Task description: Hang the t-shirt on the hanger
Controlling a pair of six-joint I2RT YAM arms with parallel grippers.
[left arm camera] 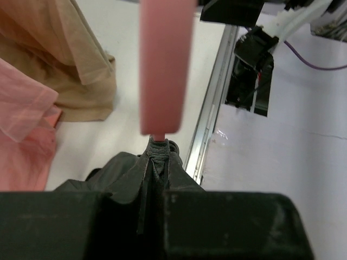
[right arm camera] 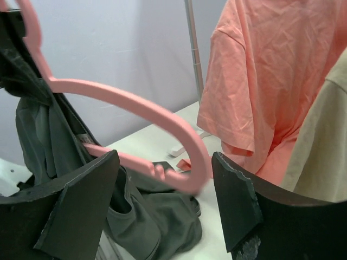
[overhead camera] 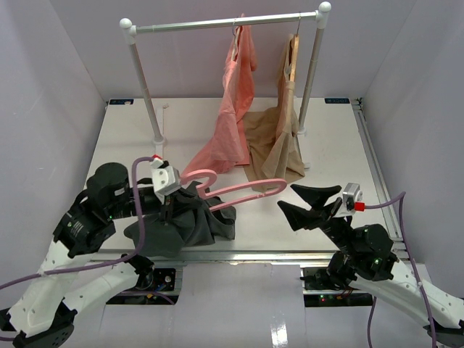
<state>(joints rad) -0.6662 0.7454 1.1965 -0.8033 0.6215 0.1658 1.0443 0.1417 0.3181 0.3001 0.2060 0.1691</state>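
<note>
The t-shirt is seen as soft, matt cloth, heavily creased. The hanger is made of smooth plastic with a slight sheen. The rail is shown as polished metal. The right fingers are finished in matt black and roughened at the edges. The worktop is smooth and matt.

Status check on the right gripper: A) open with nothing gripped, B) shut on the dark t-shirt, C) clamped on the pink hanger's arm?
A: the right gripper has its jaws wide apart, and in the right wrist view the end of the hanger sits between them, touching neither finger.
</note>
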